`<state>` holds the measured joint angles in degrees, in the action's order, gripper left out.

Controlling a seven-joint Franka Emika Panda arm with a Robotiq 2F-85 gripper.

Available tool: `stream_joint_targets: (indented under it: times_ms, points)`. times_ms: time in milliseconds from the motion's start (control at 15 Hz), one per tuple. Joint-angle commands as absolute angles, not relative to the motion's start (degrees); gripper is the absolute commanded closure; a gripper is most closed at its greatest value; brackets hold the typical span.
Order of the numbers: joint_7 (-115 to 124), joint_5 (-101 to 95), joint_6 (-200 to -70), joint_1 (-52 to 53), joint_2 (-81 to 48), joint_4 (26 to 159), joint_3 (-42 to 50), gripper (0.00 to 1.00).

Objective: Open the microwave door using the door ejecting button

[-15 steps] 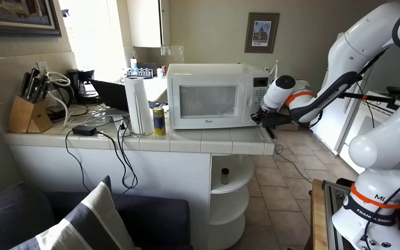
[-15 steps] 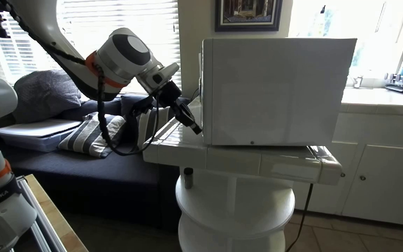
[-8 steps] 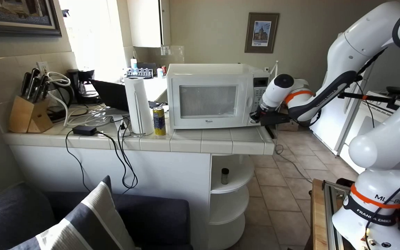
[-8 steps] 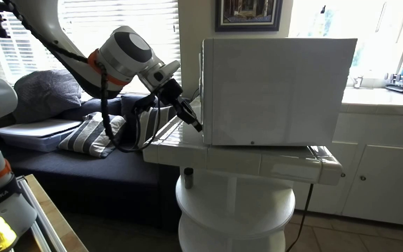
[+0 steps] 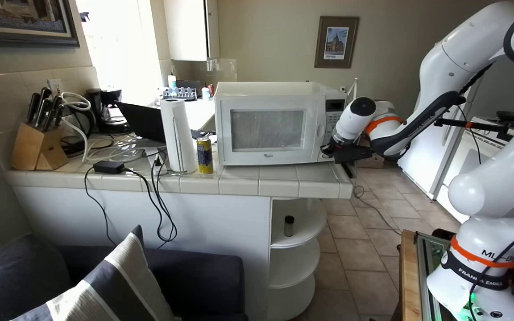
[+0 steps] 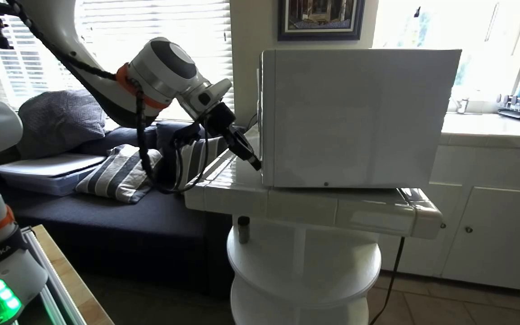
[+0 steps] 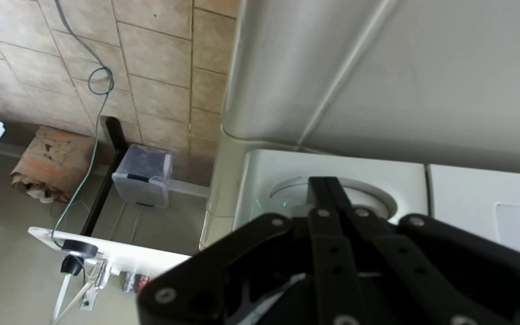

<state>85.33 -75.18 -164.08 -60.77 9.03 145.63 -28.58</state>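
Observation:
The white microwave [image 5: 257, 90] stands on the tiled counter, with its side facing an exterior view [image 6: 359, 117]. The microwave door [image 5: 268, 130] is closed; in the wrist view its edge [image 7: 463, 194] lies flush beside the control strip [image 7: 264, 164]. A large round door button [image 7: 361, 198] sits in a recess low on that strip, partly hidden behind my fingers. My gripper [image 7: 325, 183] is shut and empty, its fingertips in front of the button. In both exterior views the gripper [image 5: 327, 151] [image 6: 256, 163] is at the microwave's lower front; I cannot tell if it touches.
The tiled counter [image 5: 279, 173] extends in front of the microwave. A yellow and blue can [image 5: 204, 155] and a paper towel roll [image 5: 177, 136] stand on the door's hinge side. Rounded shelves [image 6: 305, 257] with a small jar [image 6: 243, 230] are below the counter end.
My gripper has moved slightly up and closer to the microwave front, then stayed almost still over the last half second. The base light went from dark to yellow to green. The door has not moved.

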Motion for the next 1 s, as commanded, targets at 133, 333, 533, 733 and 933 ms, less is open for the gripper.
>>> stream_joint_targets:
  times_ms: [133, 333, 533, 733, 933]
  points:
    - [92.46, -86.83, -165.56, -62.63, 4.13, 140.18, -28.33, 1.00]
    - [96.18, -92.12, -165.63, -62.99, 2.99, 139.82, -27.94, 1.00]
    - [94.16, -90.40, -165.23, -62.69, 3.43, 141.33, -27.55, 1.00]
    - [85.48, -82.08, -165.34, -62.27, 6.19, 145.09, -27.08, 1.00]
    - [72.62, -70.71, -160.90, -45.44, 8.17, 148.79, -10.88, 1.00]
